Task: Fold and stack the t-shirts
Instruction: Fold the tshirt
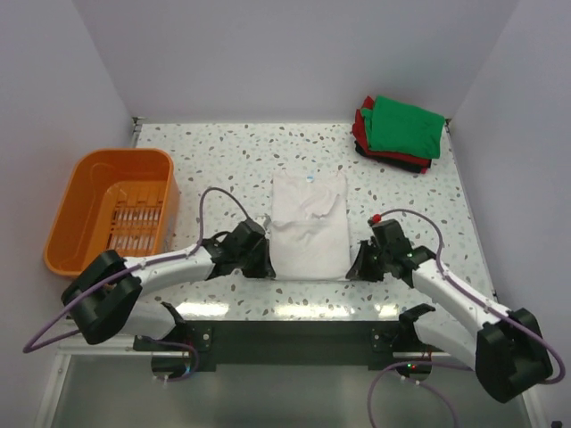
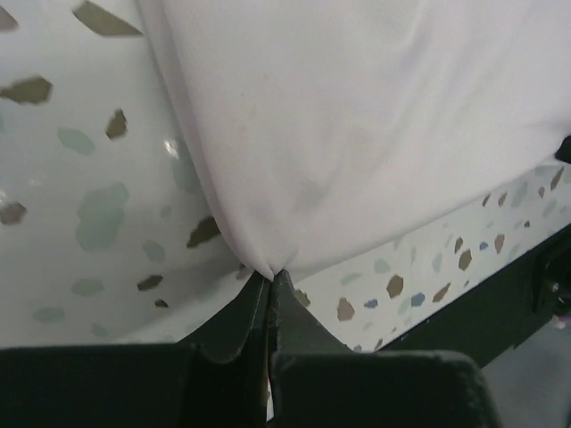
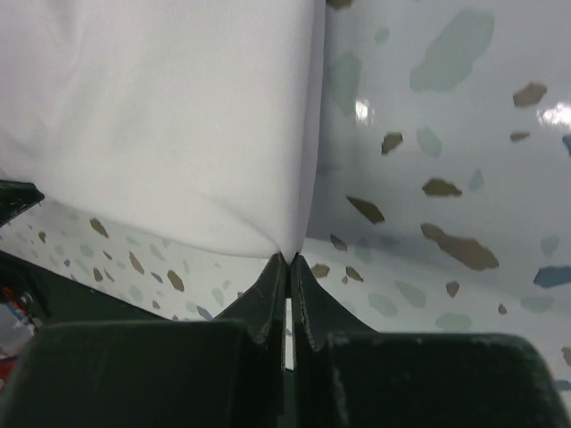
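Note:
An off-white t-shirt point(image 1: 309, 223) lies folded lengthwise on the speckled table, its light-blue neck label at the far end. My left gripper point(image 1: 265, 267) is shut on its near left corner; the wrist view shows the cloth point(image 2: 357, 125) pinched at the tips of that gripper point(image 2: 271, 275). My right gripper point(image 1: 357, 266) is shut on the near right corner, the cloth point(image 3: 161, 116) pinched at its tips in the right wrist view point(image 3: 291, 259). A stack of folded shirts, green point(image 1: 406, 125) over red and dark, sits at the far right corner.
An orange plastic basket point(image 1: 80, 201) stands at the left side of the table. The table's near edge point(image 1: 303, 308) runs just on the near side of both grippers. Walls close in the back and sides.

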You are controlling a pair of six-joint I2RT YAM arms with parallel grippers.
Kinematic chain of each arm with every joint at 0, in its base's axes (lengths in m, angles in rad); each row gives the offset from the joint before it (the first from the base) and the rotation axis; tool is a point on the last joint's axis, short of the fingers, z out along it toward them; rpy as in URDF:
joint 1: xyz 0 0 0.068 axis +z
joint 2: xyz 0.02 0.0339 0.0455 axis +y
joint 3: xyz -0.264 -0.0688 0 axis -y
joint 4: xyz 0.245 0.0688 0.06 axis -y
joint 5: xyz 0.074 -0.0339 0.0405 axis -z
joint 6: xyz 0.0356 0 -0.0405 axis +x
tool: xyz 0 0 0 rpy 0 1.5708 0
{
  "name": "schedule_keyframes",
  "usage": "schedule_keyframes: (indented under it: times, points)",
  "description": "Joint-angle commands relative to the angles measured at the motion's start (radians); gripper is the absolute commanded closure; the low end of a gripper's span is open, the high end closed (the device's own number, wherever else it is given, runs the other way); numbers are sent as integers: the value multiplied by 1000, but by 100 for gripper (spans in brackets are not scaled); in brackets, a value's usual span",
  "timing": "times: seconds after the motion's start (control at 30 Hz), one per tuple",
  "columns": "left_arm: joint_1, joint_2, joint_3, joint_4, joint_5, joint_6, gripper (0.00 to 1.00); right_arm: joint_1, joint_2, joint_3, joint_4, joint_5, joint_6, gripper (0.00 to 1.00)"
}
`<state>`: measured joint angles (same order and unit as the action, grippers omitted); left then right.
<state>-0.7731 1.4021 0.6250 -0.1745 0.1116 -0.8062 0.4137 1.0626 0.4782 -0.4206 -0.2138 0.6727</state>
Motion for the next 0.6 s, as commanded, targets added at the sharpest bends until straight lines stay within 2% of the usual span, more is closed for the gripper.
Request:
schedule_keyframes:
  times: [0.0, 0.13, 0.27, 0.37, 0.4, 0.57]
  points:
    - [-72, -106, -44, -57, -3, -60, 100, 7, -114, -46, -154, -110, -22, 100]
    - [-138, -219, -61, -111, -1, -99, 100, 8, -298, -33, -329, -118, -42, 100]
    - [-179, -322, -67, -147, -16, -119, 100, 10, -381, 10, -412, -162, -67, 100]
    - [-184, -380, -53, -161, -13, -114, 100, 10, -401, 63, -461, -115, -71, 100]
    - [-184, -388, -44, -166, -15, -107, 100, 10, -400, 98, -492, -55, -76, 100]
    - [-183, -408, 44, -224, -110, -88, 100, 8, -392, 203, -497, 20, -82, 100]
